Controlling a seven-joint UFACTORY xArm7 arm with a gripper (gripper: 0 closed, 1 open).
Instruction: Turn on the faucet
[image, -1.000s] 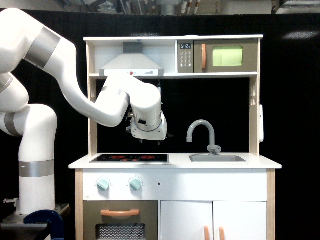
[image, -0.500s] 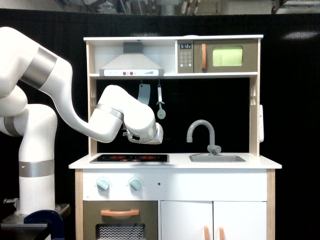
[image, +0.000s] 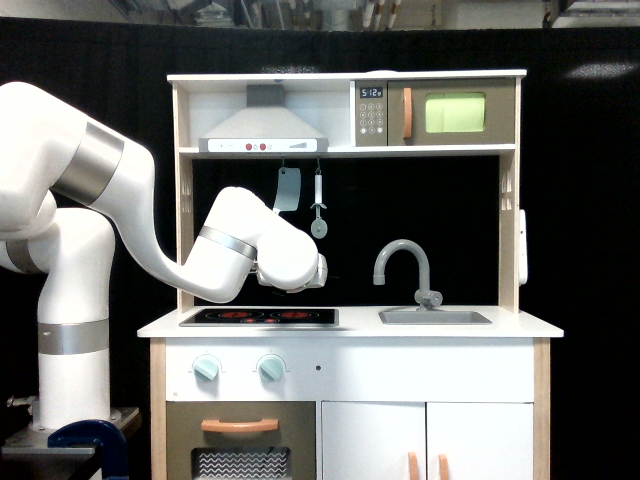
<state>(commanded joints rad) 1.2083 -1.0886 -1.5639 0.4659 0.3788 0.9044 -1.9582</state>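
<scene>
Faucet (image: 403, 262): grey gooseneck tap, upright at the back edge of the sink (image: 435, 317), on the exterior view's right half of the toy kitchen counter (image: 350, 325). Spout arches toward the exterior view's left; small lever knob (image: 429, 297) sits at its base, on the right side of the stem. Nothing touches the faucet.

Arm (image: 150, 230): white xArm7, reaching in from the exterior view's left, wrist end above the stovetop (image: 259, 317), clear of its surface and well apart from the faucet. Gripper (image: 318, 270) at the wrist's right end is mostly hidden by the wrist housing; cannot tell how far the fingers are spread or whether anything is held.

Surroundings: two utensils, a spatula (image: 286, 189) and a round-headed tool (image: 318, 208), hang from the rail just above the wrist. Range hood (image: 263, 127) over the stove; microwave (image: 435, 112) on the upper shelf. Two mint-green stove knobs (image: 238, 368) on the front panel, oven door (image: 239, 440) below them, cabinet doors (image: 428, 440) under the sink.
</scene>
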